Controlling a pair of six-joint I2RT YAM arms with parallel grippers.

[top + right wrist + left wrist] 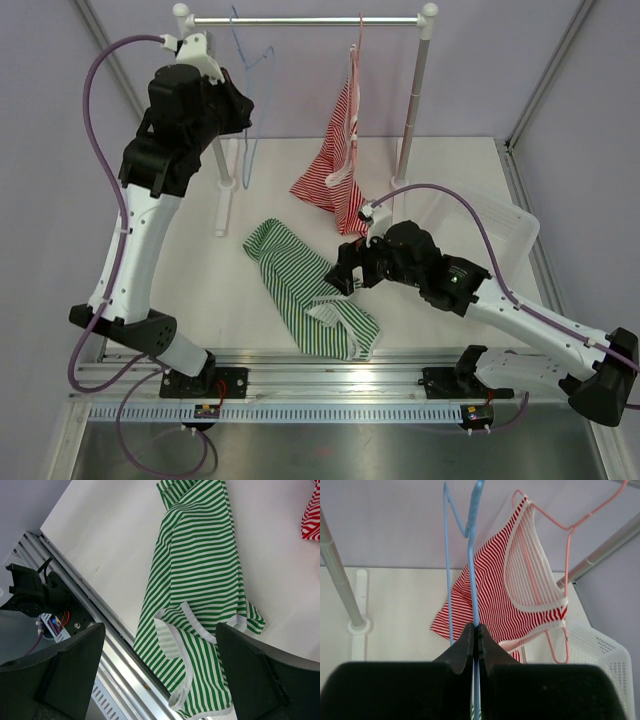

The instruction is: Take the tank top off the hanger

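A blue hanger (247, 70) hangs bare on the rail, and my left gripper (243, 112) is shut on its wire, as the left wrist view shows (476, 630). A green-and-white striped tank top (310, 292) lies crumpled on the table in front. My right gripper (345, 275) is open and empty well above it. A red-and-white striped tank top (338, 160) hangs on a pink hanger (560, 525) on the rail, its hem resting on the table.
The rack's rail (300, 19) spans the back on two white posts (412, 110). A white basket (500, 232) stands at the right, behind my right arm. The table's metal front rail (115, 650) runs close to the green top.
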